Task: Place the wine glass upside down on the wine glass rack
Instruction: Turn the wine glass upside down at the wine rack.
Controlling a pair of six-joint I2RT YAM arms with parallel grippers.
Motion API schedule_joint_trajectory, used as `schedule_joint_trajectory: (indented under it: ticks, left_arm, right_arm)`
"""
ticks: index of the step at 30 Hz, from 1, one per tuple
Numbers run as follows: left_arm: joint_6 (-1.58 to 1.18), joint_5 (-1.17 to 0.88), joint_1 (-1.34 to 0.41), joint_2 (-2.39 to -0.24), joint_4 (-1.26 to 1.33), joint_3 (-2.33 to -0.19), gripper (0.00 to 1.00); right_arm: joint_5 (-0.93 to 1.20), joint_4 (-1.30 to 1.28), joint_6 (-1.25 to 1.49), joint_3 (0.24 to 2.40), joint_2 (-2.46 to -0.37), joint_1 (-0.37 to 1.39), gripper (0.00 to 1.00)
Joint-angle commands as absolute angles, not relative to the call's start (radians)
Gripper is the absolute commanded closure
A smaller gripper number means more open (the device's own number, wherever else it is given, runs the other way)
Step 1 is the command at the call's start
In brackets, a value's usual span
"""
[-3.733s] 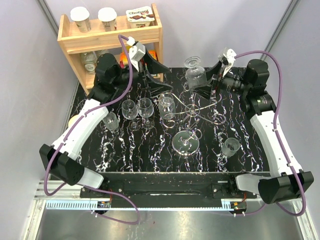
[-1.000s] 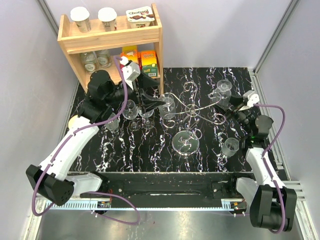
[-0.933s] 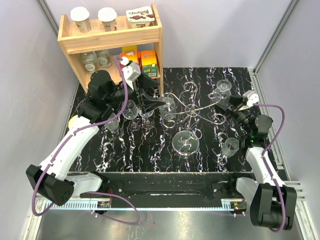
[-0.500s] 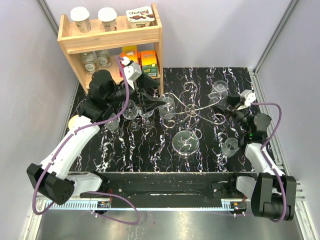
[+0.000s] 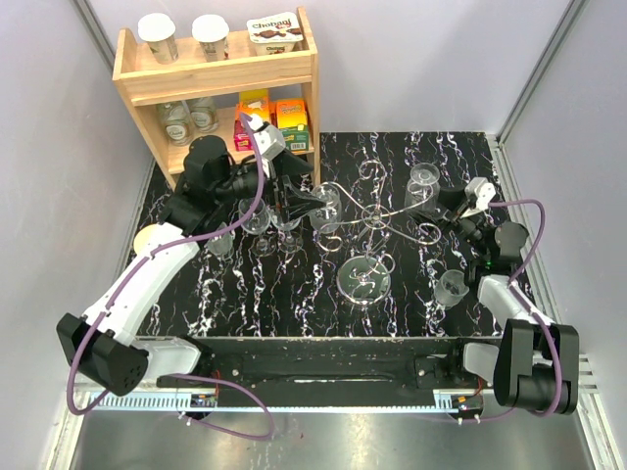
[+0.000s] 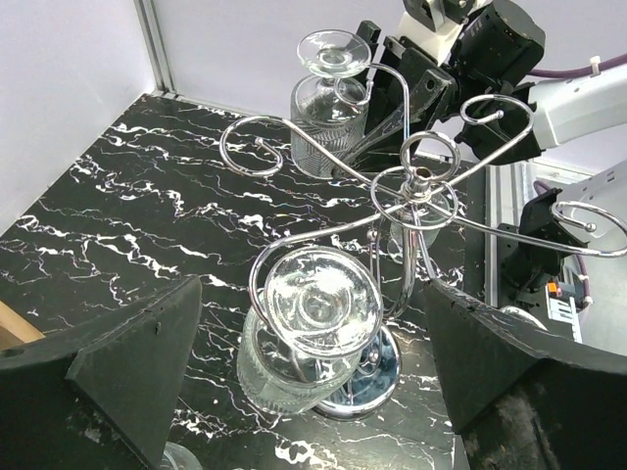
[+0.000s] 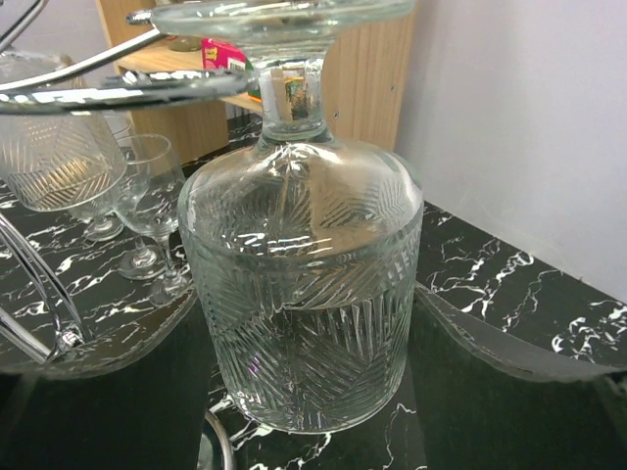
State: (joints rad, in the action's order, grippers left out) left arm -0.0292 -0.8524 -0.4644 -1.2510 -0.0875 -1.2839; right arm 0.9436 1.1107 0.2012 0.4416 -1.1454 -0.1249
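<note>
The wine glass (image 7: 304,294) hangs upside down, and my right gripper (image 7: 309,392) is shut on its ribbed bowl. Its stem is just beside a curled arm (image 7: 118,93) of the wine glass rack, with the foot above the wire. From above, this glass (image 5: 423,186) is at the right side of the silver wine glass rack (image 5: 377,213), which stands on a round disc base (image 5: 363,278). My left gripper (image 5: 304,191) stands open on the rack's left side. Before it, a second glass (image 6: 313,304) hangs upside down on a rack arm, untouched.
Three stemmed glasses (image 5: 269,215) stand on the black marbled table to the left of the rack, and one (image 5: 453,287) stands at the front right. A wooden shelf (image 5: 216,73) with cups and boxes is at the back left.
My right gripper has carried the wine glass down, towards the rack's right arm. The left arm has shifted slightly downwards.
</note>
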Motion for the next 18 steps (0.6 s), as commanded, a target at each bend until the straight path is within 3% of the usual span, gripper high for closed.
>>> schedule_joint_trajectory:
  ticks: [1, 18]
  left_arm:
    - [-0.008, -0.831, -0.468, -1.255, -0.078, -1.321, 0.01]
    - [0.018, -0.842, -0.468, -1.269, -0.075, -1.322, 0.01]
  right_arm:
    - [0.996, 1.246, 0.21, 0.476, -1.166, -0.11, 1.0]
    - [0.979, 1.149, 0.12, 0.511, -1.154, -0.017, 1.0]
